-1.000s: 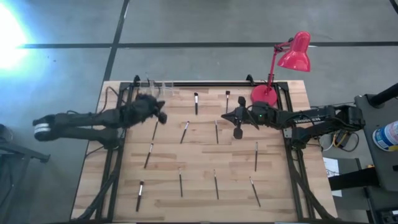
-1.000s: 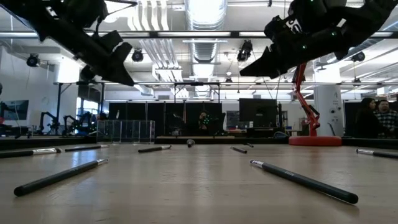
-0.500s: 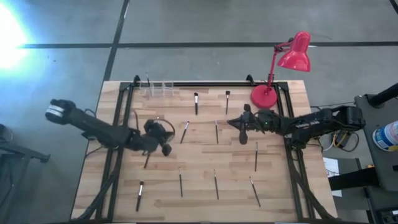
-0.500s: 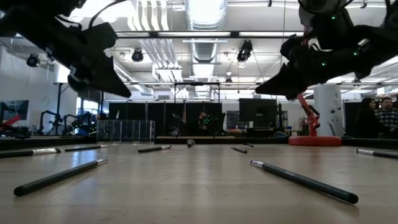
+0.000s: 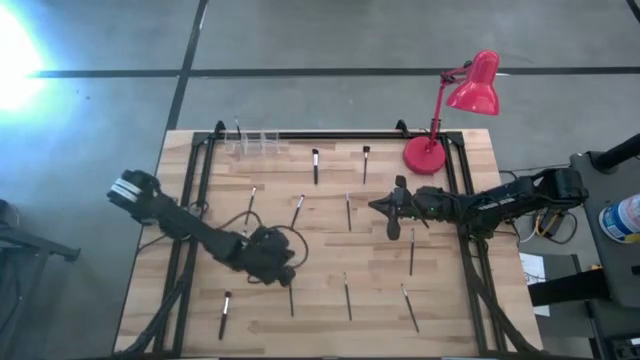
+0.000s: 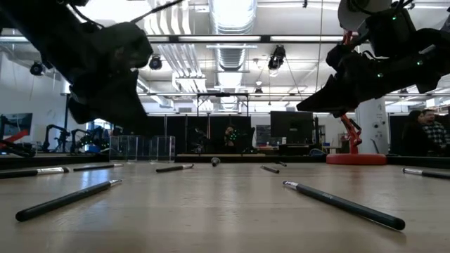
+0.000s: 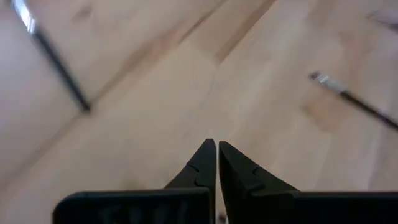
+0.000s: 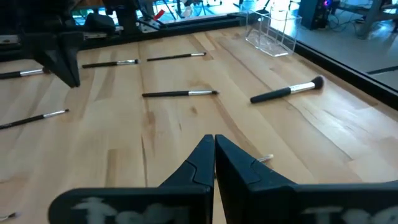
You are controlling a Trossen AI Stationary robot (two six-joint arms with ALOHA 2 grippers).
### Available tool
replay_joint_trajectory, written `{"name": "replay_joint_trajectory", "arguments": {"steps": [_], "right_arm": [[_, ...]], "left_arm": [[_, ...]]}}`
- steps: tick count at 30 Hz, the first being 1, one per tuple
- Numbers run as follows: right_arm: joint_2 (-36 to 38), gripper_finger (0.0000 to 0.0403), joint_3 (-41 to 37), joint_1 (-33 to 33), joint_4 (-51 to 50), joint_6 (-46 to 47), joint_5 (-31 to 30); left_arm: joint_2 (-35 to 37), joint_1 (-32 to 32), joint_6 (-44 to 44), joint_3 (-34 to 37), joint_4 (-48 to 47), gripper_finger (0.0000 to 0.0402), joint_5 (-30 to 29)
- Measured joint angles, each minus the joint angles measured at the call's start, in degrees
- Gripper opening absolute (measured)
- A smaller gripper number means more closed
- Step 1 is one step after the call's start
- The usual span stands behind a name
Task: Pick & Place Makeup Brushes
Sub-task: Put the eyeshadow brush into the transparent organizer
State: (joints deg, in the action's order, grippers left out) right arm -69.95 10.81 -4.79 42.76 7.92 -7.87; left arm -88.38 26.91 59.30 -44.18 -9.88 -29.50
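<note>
Left gripper (image 5: 283, 272) hangs over mid-table, fingers (image 7: 205, 163) nearly pinched together, empty; my overhead sight of brushes beneath it is blocked. Right gripper (image 5: 391, 216) beyond, near the red lamp (image 5: 452, 110), jaws closed, empty. Makeup brushes (image 5: 348, 297) lie scattered across the table (image 5: 320, 325).

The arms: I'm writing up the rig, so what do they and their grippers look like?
Both arms are dark, jointed and slim. The left arm ends in a pale band at its outer end, with thin black cable looping by the left gripper. The right gripper has two black wedge-shaped fingers.
</note>
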Motion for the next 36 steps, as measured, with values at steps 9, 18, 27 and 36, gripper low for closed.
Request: {"name": "replay_joint_trajectory", "arguments": {"steps": [9, 18, 27, 36], "right_arm": [[0.0, 0.0008, 0.0, 4.7, -0.2, -0.2, -3.1], [0.0, 0.0008, 0.2, 5.3, -0.2, -1.0, -3.5], [0.0, 0.0009, 0.2, 5.4, -0.5, -0.5, -3.5], [0.0, 0.0008, 0.1, 5.7, -0.5, 0.1, -3.9]], "left_arm": [[-10.1, 1.0, 16.6, -13.7, -15.2, 0.0085, 7.4], [-15.6, 1.2, 23.1, -25.1, -32.8, 0.0106, 8.4], [-15.8, 1.2, 29.4, -23.5, -34.3, 0.0106, 9.8], [-15.8, 1.2, 29.9, -18.8, -24.9, 0.0106, 11.0]]}}
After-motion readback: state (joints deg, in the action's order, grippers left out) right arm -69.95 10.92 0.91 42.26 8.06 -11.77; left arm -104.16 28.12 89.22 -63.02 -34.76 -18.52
